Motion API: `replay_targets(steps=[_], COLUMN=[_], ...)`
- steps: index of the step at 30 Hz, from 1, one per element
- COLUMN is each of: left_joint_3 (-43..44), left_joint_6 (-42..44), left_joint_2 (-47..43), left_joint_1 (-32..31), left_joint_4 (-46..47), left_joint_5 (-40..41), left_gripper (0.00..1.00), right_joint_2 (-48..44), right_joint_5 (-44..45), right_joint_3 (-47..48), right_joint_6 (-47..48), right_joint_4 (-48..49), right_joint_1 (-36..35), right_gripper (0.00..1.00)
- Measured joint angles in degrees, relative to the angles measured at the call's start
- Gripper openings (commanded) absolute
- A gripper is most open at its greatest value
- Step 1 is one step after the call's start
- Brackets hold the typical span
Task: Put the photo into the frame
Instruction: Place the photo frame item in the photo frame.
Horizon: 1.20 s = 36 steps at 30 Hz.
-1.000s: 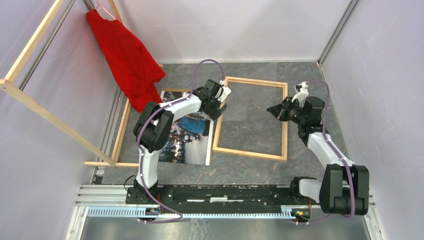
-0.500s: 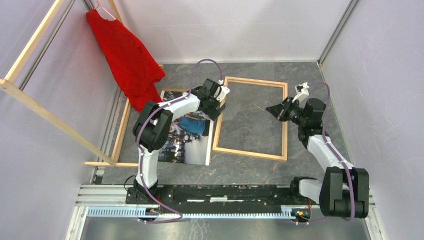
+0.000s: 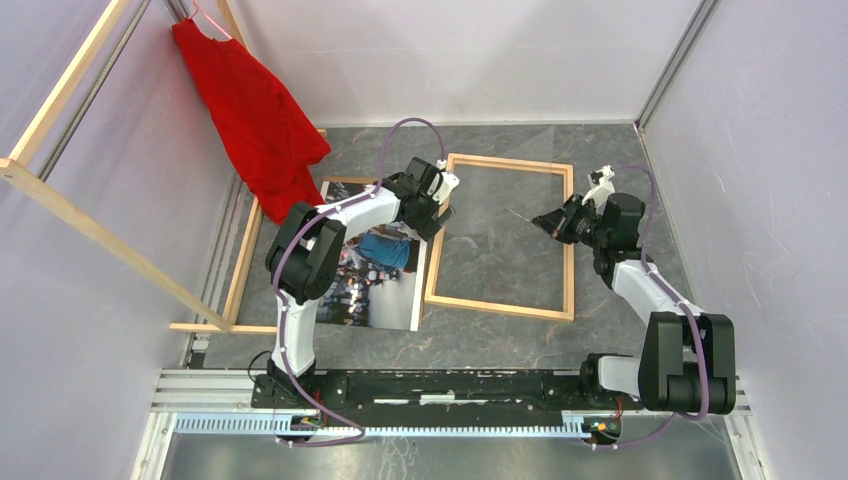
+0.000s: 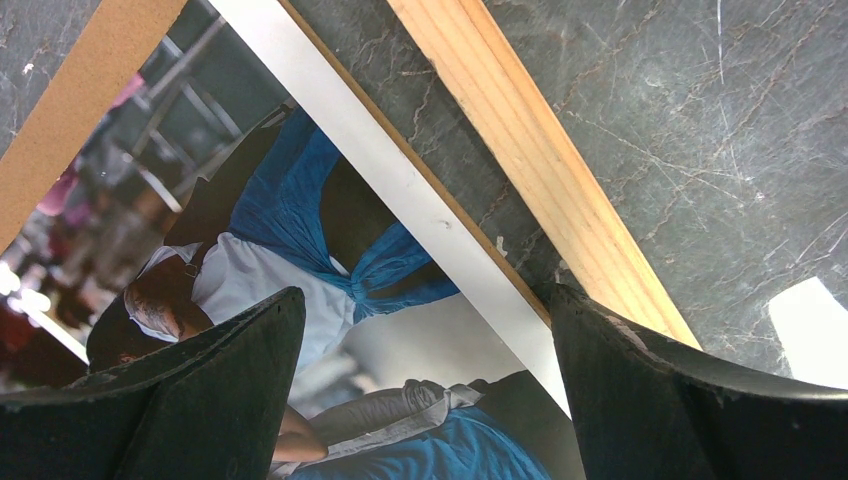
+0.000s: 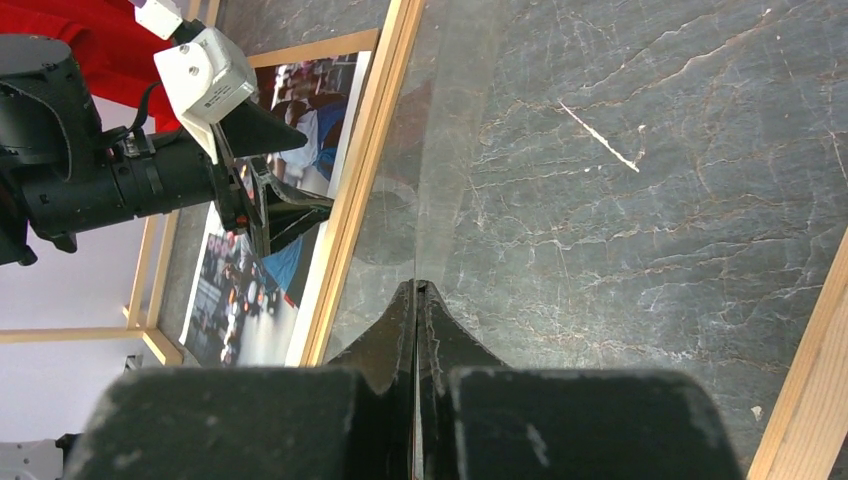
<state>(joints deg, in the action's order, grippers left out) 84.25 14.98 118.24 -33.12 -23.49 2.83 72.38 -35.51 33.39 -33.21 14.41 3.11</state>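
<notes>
The photo (image 3: 380,275) lies face up on a brown backing board (image 3: 345,181), left of the light-wood frame (image 3: 500,303), which lies flat on the table. My left gripper (image 3: 440,218) is open and low over the photo's right edge. In the left wrist view, one finger (image 4: 200,400) is over the photo (image 4: 300,200) and the other finger (image 4: 640,400) is by the frame's left bar (image 4: 530,170). My right gripper (image 3: 545,220) hovers inside the frame's right side. In the right wrist view it (image 5: 416,290) is shut on a thin clear sheet (image 5: 416,200) seen edge-on.
A red shirt (image 3: 255,110) hangs from a wooden rack (image 3: 60,200) at the back left. The rack's base bars (image 3: 240,265) run along the photo's left side. Grey walls close in the table on both sides and at the back.
My right gripper has shifted slightly left, further inside the frame, still shut. My left gripper has barely moved over the photo's edge.
</notes>
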Motion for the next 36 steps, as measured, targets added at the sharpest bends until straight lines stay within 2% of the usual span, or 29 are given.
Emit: replay_targets(steps=[10, 28, 33, 36], left_joint_3=[0.02, 0.02, 0.02, 0.02], left_joint_6=[0.0, 0.02, 0.02, 0.02], left_joint_2=[0.0, 0.02, 0.02, 0.02], left_joint_1=[0.0, 0.0, 0.0, 0.0], left_joint_4=[0.0, -0.02, 0.0, -0.02], left_joint_5=[0.0, -0.07, -0.07, -0.04], left_gripper=[0.98, 0.98, 0.98, 0.98], right_joint_2=[0.59, 1.73, 1.73, 1.73], right_joint_5=[0.13, -1.64, -2.01, -1.92], right_joint_3=[0.13, -2.27, -2.38, -2.36], right_joint_6=[-2.1, -13.92, -14.36, -13.16], right_joint_4=[0.68, 12.31, 12.79, 11.3], right_joint_1=[0.0, 0.0, 0.0, 0.0], right_gripper=[0.0, 0.0, 0.0, 0.04])
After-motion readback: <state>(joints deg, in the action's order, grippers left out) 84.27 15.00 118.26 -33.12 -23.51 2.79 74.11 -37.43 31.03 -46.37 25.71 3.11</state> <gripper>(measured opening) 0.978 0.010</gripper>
